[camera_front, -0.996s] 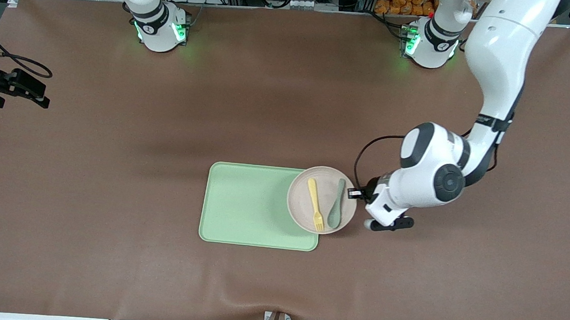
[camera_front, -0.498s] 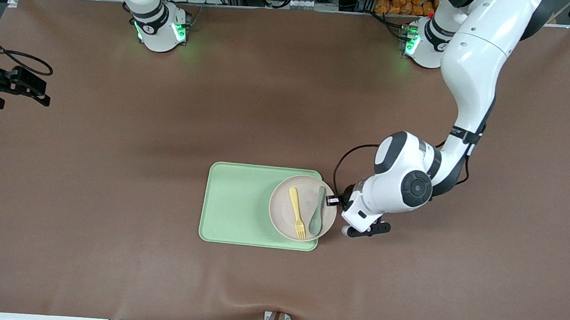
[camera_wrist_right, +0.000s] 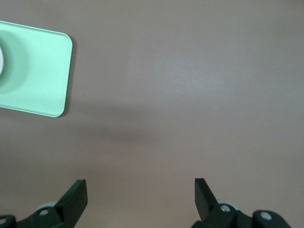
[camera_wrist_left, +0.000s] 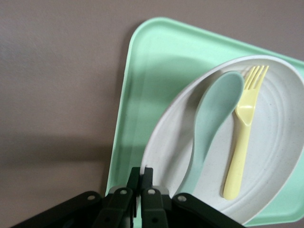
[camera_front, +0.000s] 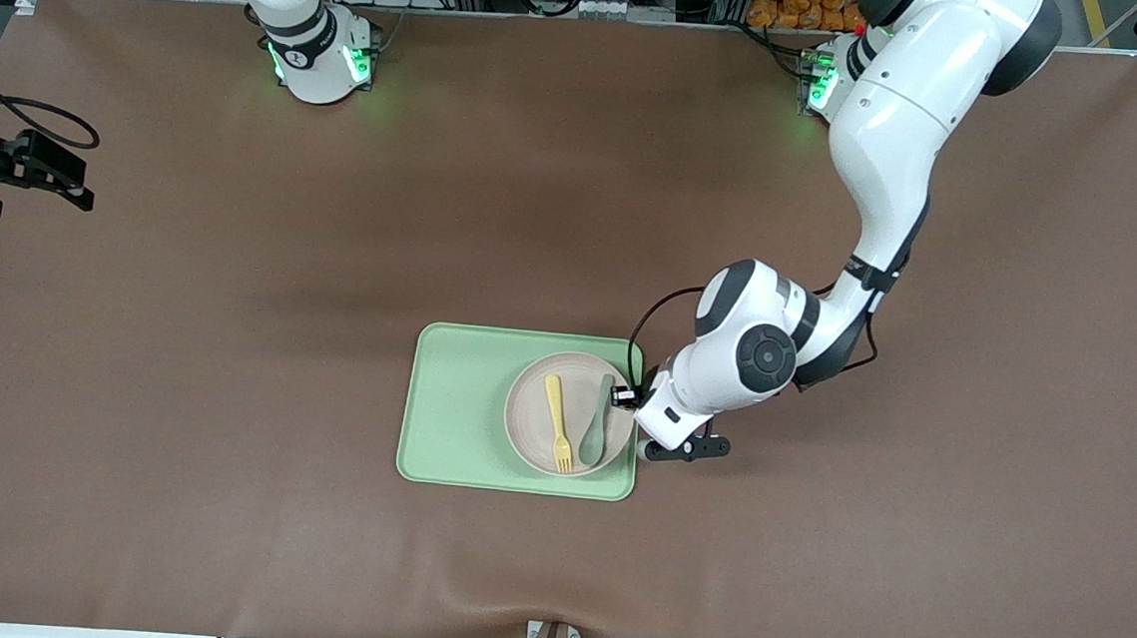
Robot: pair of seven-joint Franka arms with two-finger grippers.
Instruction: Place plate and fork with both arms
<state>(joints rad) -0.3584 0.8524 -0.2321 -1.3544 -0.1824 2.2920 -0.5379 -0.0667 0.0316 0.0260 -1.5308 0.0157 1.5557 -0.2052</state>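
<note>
A pale speckled plate (camera_front: 567, 426) sits over the end of a light-green tray (camera_front: 462, 412) nearest the left arm, carrying a yellow fork (camera_front: 555, 421) and a grey-green spoon (camera_front: 596, 423) side by side. The left gripper (camera_wrist_left: 141, 190) is clenched on the plate's rim, at the edge of the tray toward the left arm's end of the table, with its fingers pinched tight together. The right gripper (camera_wrist_right: 140, 192) hangs wide open and empty over bare brown table (camera_front: 232, 265), well apart from the tray toward the right arm's end; that arm waits. The plate is not resting flat on the tray but held just above it. Risks, as a judgement: if the plate is let go while one edge overhangs the tray's raised lip, it could tip or rock, and the fork and spoon could slide off. A thin pinch on the rim could also slip if the arm jerks. The spoon lies just beside the fork on the plate, so a later grasp of the fork may nudge or catch the spoon. Nothing else crowds the tray
</note>
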